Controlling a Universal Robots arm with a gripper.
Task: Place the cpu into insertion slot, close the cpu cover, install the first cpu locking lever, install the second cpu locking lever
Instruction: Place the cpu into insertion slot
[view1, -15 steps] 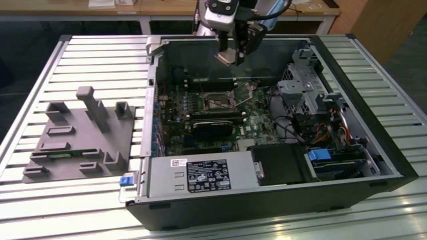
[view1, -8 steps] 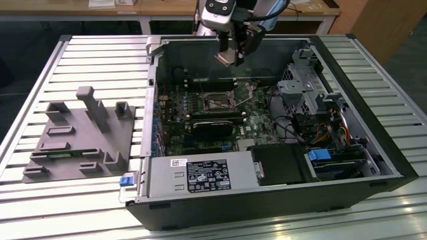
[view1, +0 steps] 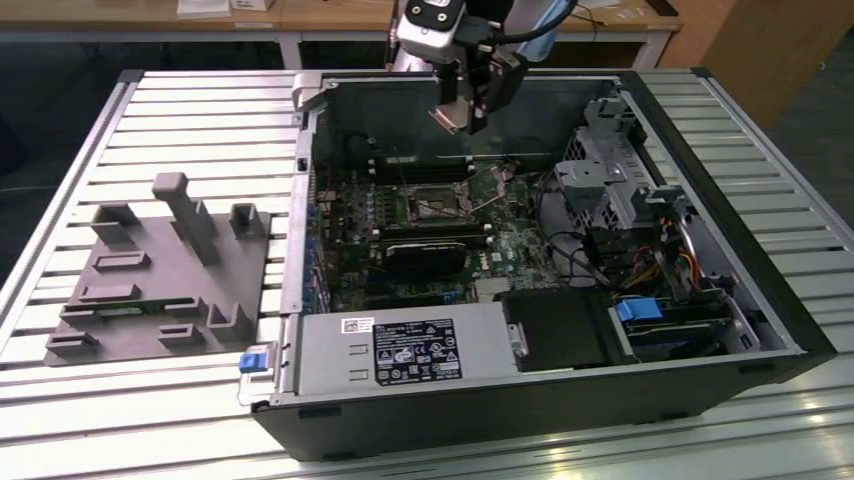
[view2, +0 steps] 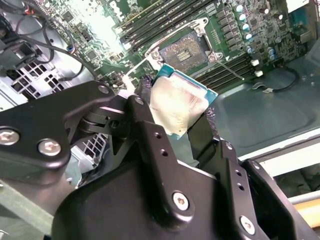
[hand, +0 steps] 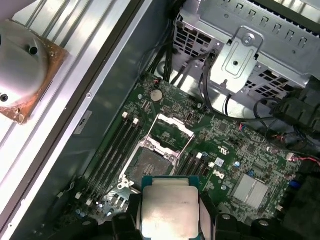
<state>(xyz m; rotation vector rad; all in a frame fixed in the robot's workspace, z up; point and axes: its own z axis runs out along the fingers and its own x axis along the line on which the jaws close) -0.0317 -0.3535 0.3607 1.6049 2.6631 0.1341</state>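
Surface: slatted metal surface (view1: 200, 110) spans my exterior view, with wooden desks along the upper edge behind it.
Case: I see an open computer case (view1: 534, 410) lying on its side on the slats, from the centre toward the exterior view's right, with the motherboard facing up.
Fixture: a grey moulded fixture (view1: 160, 270) sits just beside the case, at the exterior view's left.
End effector: it hangs at upper middle of the exterior view (view1: 461, 120), over the case's far side, and is clamped on the cpu.
Cpu: gripped by two opposite edges between the black fingers (view2: 150, 130), with its silvery top showing in both wrist views (view2: 177, 102) (hand: 170, 212), above the board and apart from it.
Socket: the socket (hand: 145, 165) lies uncovered, contacts exposed.
Cpu cover: the metal frame (hand: 177, 125) is swung up off the socket, standing at its edge.
Memory: I see dark sticks (hand: 117, 145) running alongside the socket.
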